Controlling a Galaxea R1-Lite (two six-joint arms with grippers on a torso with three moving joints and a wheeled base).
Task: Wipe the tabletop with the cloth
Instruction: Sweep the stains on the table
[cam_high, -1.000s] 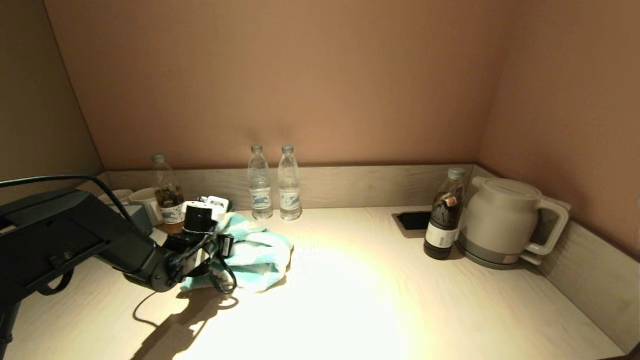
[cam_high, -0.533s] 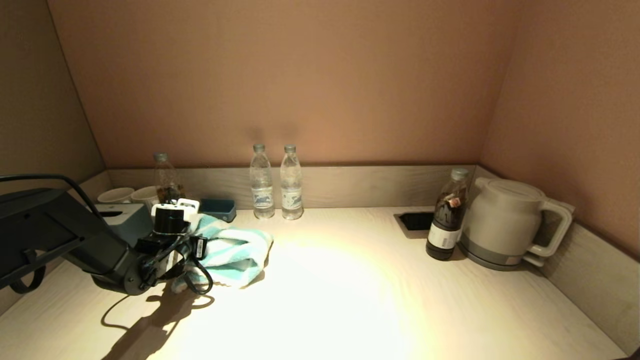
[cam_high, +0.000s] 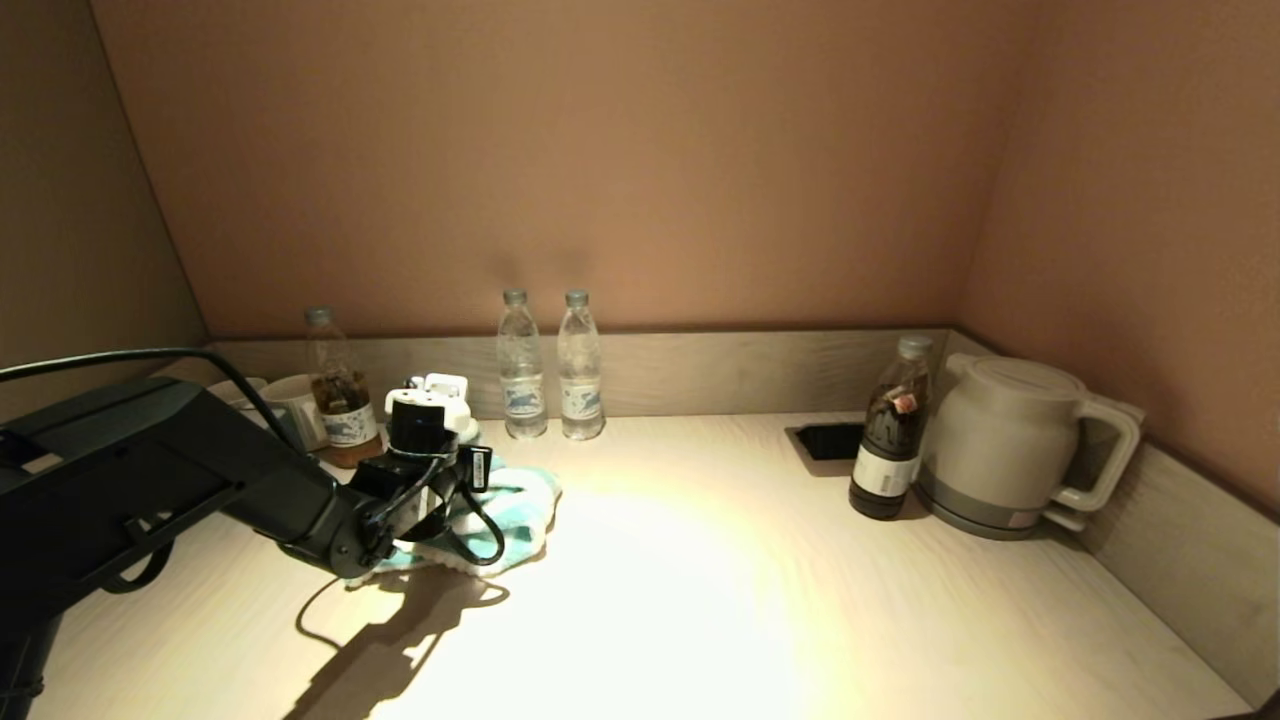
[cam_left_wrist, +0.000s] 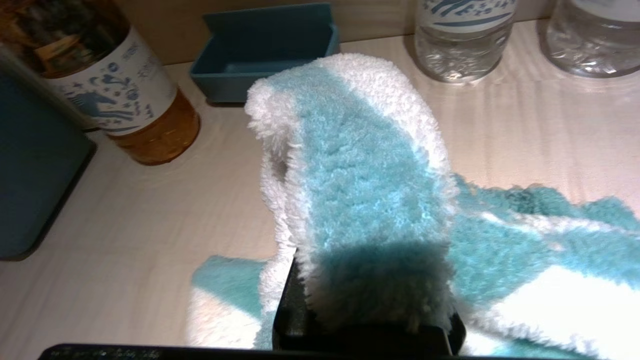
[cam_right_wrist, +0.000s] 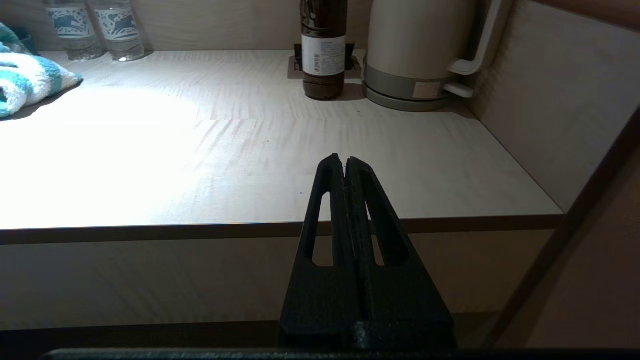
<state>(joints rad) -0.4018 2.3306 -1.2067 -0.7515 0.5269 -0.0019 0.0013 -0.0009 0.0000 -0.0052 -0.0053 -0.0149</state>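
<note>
Left gripper (cam_high: 455, 480) fingers grasp 1 striped cloth (cam_high: 515, 510) on the bench (cam_high: 750, 600); right gripper (cam_right_wrist: 345, 162) clenched; 2 water bottles (cam_high: 521, 366) behind.

**Tabletop Layout**

You find the cloth (cam_high: 505, 505) on the tabletop (cam_high: 700, 600) at rear left, before two water bottles (cam_high: 545, 365). The tea bottle (cam_high: 335, 385) stands to its left. At rear right, the dark bottle (cam_high: 885, 430) stands just beside the kettle (cam_high: 1010, 445).

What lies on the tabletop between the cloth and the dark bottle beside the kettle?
Nothing: in the head view, bare tabletop runs from the cloth to the dark bottle.
</note>
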